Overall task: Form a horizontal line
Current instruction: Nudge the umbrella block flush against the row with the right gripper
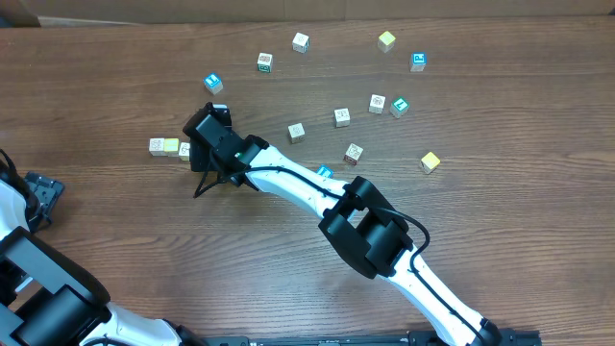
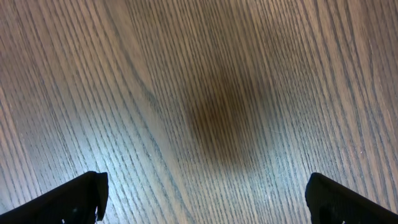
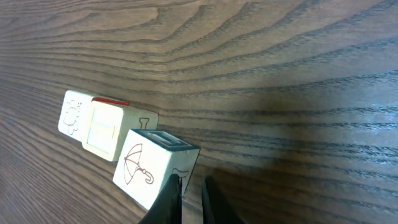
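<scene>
While the horizontal line (image 1: 165, 146) lies at the left of the counter (image 1: 115, 221) with its umbrella-faced end cube (image 3: 149, 168) askew, the right fingers (image 3: 166, 200), pressed together, sit just beside that cube and the left fingers (image 2: 74, 199) gape over bare wood, so squaring-up appears outstanding.

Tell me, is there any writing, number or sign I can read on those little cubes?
"I", or a mark like it: on the side of the red-topped cube.
No words elsewhere, only drawings: an umbrella on the front cube, a flower-like shape on the end cube.
Yellow cube: print too faint to read.
Loose cubes seen from overhead: prints too small to read.
</scene>
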You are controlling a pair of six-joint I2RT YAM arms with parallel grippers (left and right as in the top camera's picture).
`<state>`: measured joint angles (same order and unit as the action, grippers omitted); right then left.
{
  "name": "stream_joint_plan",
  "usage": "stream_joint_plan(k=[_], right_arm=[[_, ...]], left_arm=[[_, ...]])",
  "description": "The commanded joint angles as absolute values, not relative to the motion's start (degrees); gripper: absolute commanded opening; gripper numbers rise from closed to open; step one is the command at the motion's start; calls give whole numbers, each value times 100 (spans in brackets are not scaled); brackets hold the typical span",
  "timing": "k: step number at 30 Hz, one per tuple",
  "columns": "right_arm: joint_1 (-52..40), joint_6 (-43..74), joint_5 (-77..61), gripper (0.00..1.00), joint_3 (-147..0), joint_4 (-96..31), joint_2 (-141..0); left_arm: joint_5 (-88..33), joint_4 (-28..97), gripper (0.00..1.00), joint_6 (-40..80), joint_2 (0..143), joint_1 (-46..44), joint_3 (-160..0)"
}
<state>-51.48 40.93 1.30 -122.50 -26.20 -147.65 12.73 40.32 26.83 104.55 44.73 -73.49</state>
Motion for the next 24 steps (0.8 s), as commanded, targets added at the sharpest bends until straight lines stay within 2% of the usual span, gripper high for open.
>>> stream_joint_plan(k=[1, 16, 24], right_arm=[[-5179, 4115, 139, 9, -12208, -2532, -14886], [-5168, 4112, 443, 9, -12208, -2351, -14886], [-5175, 4115, 419, 8, -12208, -2694, -14886]], left_arm=[[1391, 4027, 99, 2661, 10534, 4486, -7312], [1391, 4027, 100, 2661, 10534, 4486, -7312], [1391, 4027, 99, 2661, 10534, 4486, -7312]])
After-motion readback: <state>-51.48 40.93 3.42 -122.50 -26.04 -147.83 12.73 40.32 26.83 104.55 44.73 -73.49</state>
